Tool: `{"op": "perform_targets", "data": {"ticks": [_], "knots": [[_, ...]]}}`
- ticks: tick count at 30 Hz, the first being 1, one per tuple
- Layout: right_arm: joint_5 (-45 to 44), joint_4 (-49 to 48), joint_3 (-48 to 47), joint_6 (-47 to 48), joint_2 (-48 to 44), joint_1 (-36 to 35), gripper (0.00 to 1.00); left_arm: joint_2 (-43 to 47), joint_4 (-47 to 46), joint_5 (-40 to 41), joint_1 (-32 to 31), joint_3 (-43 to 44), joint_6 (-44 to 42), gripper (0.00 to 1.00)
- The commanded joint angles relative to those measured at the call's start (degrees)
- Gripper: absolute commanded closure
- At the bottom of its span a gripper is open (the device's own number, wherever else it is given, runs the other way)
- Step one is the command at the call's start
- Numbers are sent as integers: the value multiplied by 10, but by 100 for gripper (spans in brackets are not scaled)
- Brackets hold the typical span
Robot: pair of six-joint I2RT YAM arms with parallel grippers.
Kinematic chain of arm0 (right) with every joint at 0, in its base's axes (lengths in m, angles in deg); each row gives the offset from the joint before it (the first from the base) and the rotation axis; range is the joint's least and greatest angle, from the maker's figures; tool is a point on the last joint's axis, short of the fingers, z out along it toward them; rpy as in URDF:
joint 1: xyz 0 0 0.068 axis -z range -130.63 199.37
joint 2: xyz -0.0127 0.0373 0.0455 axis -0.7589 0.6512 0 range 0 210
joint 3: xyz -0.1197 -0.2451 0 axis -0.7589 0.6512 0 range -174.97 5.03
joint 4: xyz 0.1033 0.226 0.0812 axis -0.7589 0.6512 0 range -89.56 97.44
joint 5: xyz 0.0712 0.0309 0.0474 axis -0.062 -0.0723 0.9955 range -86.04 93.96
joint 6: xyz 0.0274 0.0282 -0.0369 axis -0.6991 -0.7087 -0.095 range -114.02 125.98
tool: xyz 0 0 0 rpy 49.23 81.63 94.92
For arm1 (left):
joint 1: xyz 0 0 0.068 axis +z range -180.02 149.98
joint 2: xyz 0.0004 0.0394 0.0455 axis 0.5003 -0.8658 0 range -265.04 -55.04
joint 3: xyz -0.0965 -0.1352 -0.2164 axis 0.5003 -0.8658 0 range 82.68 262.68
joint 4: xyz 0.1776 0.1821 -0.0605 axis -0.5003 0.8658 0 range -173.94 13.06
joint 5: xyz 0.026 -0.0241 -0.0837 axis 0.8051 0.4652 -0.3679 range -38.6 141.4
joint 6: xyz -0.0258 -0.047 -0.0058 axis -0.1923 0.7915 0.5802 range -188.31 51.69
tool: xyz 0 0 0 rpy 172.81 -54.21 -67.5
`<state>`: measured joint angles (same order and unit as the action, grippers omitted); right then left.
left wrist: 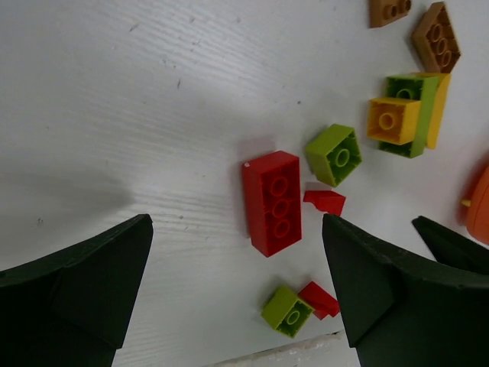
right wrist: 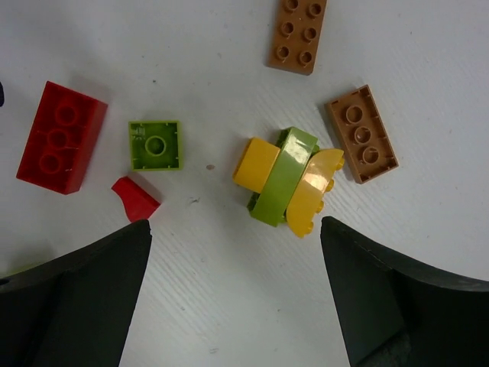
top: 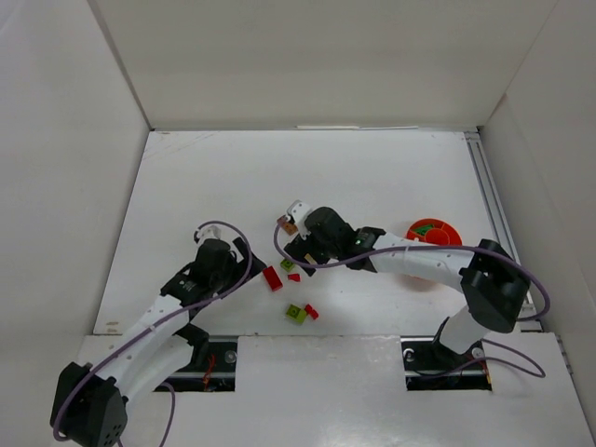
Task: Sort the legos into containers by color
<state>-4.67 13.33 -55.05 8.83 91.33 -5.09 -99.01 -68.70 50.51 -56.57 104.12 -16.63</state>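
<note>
- Left gripper (left wrist: 235,229) stood wide open and empty over the long red lego (left wrist: 272,202).
- Right gripper (right wrist: 235,229) stood wide open and empty over the yellow-and-green lego cluster (right wrist: 284,183).
- Orange bowl (top: 455,233) sat right of the loose bricks.

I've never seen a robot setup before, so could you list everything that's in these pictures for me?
Table: one, white, walls on three sides.
Bowl: one, orange, right side, partly hidden by the right arm; green and red pieces inside, count unclear.
Long brick: one, red, mid-table.
Square bricks: two, lime; one beside the long brick, one nearer the arm bases.
Small pieces: two, red; one by the long brick, one against the nearer lime brick.
Cluster: one, yellow and lime pieces stacked together.
Flat bricks: two, brown, next to the cluster.
Left hand: one, black, open, empty, above the long brick.
Right hand: one, black, open, empty, above the cluster.
</note>
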Motion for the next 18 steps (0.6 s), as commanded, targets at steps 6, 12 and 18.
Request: {"op": "perform_targets", "data": {"ticks": [6, 12, 18], "knots": [[-60, -20, 46, -72, -100, 4, 3, -64, -19, 26, -33, 5, 24, 10], [-112, 10, 63, -109, -149, 4, 2, -161, -31, 37, -75, 54, 12, 13], [-145, 40, 87, -128, -184, 4, 2, -204, -19, 90, -131, 73, 42, 16]]}}
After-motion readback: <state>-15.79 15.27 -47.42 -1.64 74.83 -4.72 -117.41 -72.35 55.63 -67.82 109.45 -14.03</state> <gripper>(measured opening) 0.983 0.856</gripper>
